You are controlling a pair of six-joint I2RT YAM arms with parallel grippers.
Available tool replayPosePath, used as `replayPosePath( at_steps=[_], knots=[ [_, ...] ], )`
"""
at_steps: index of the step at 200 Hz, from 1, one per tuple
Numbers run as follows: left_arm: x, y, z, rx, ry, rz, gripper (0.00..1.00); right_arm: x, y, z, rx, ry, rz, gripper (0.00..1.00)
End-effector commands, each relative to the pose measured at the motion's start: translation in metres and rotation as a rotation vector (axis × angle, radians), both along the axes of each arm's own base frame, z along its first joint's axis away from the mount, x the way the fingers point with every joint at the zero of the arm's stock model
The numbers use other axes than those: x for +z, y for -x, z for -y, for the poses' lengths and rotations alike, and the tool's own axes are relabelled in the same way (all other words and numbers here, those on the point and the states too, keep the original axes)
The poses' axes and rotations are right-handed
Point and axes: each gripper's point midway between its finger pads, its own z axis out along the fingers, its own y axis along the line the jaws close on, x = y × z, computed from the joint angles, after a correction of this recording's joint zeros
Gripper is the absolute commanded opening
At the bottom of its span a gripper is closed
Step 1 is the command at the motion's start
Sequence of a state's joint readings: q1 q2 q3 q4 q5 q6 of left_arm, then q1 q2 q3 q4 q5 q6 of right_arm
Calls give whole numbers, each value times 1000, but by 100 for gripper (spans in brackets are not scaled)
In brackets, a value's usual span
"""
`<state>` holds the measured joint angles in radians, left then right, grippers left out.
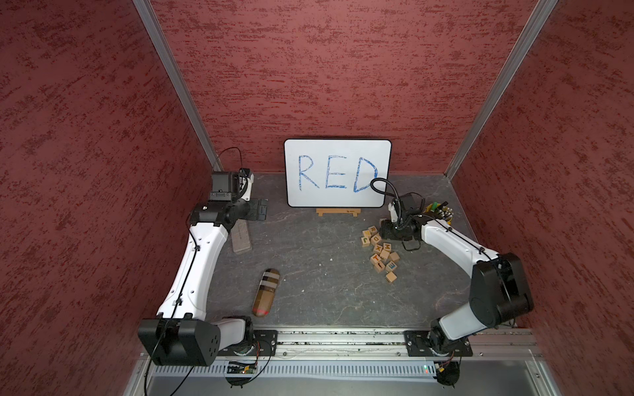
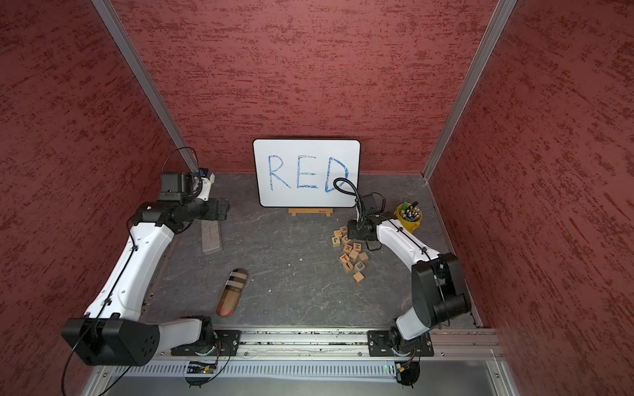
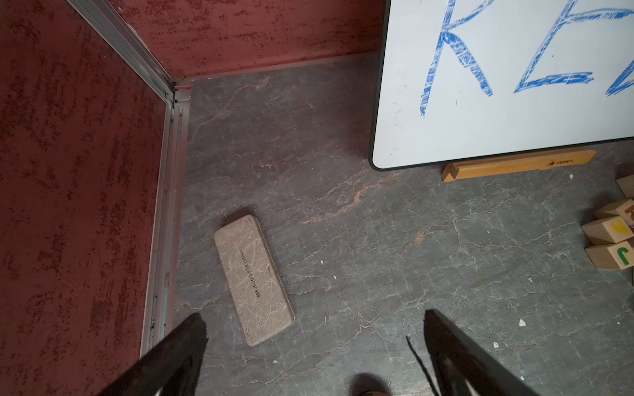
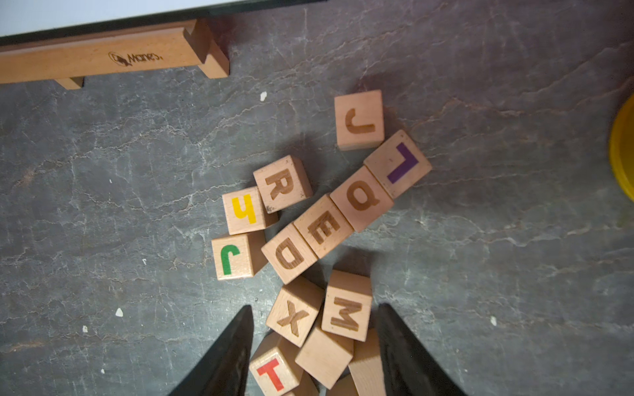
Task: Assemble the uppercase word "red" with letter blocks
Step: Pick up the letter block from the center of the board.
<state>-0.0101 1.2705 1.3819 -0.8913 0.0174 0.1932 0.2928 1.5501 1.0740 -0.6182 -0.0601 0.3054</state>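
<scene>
The letter blocks (image 1: pixel 377 250) lie in a loose pile on the right of the grey floor, seen in both top views. In the right wrist view, R (image 4: pixel 283 183), E (image 4: pixel 323 226) and D (image 4: pixel 290 253) face up with brown letters. E and D touch in a slanted row, and R sits just beside them. My right gripper (image 4: pixel 315 306) hovers low over the pile with its jaws apart. The X (image 4: pixel 295 317) and M (image 4: pixel 346 312) blocks lie between its fingers, and nothing is lifted. My left gripper (image 3: pixel 314 317) stands wide open and empty over bare floor at the far left.
A whiteboard (image 1: pixel 338 173) with blue "RED" leans on a wooden stand (image 1: pixel 338 212) at the back. A flat grey case (image 3: pixel 254 279) lies under the left arm. A striped oval pouch (image 1: pixel 266 291) lies front left. A yellow pen cup (image 2: pixel 408 216) stands behind the right wrist. A blue-E cube (image 1: pixel 391 265) sits in the pile.
</scene>
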Motion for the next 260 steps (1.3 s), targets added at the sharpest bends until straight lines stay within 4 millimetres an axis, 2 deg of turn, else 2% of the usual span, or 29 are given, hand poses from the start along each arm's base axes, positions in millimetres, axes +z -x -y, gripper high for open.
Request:
replayPosePath(
  at_steps=[1,41,72,107,141,260],
  knots=[
    [8,-4,-1,-11,-24,13,100,5,6,4,1,27,-3,60],
    [6,-14,3,-28,-48,5,99,0,16,11,-29,34,-5,59],
    [4,-12,7,-36,-38,-9,100,-9,18,13,-47,37,-21,59],
    [7,-13,3,-20,-59,-4,99,-3,6,9,-55,20,17,58],
    [4,-18,-4,39,-59,-1,99,-6,-3,7,-55,26,24,58],
    [-6,-30,-6,65,-59,-22,100,-1,-41,1,-55,40,92,58]
  ],
)
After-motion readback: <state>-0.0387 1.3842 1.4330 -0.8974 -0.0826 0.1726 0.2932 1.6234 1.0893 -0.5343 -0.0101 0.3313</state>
